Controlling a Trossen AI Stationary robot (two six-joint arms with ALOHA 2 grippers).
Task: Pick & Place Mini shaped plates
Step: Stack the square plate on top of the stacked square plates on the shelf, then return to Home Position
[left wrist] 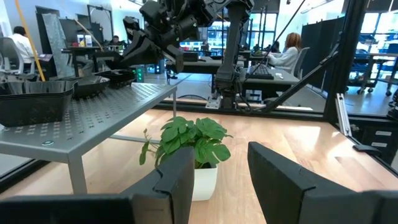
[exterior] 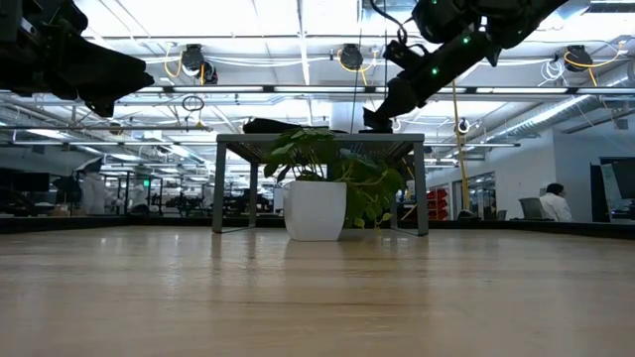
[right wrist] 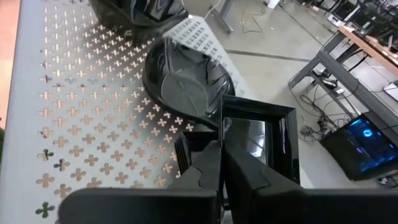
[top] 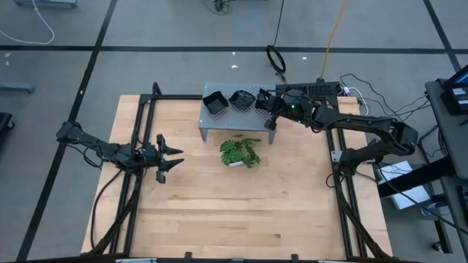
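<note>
- Black left gripper [top: 174, 155] hovers over the wooden table [top: 219, 212], left of the potted plant [top: 240, 153]; fingers spread, nothing held.
- Grey perforated stand [top: 227, 117] carries the mini shaped plates: square plate [top: 215, 102] at left, round plate [top: 239, 98] beside it.
- Right gripper [right wrist: 221, 163] at the stand's right end, jaws pinched on the rim of a square glossy plate [right wrist: 267, 140].
</note>
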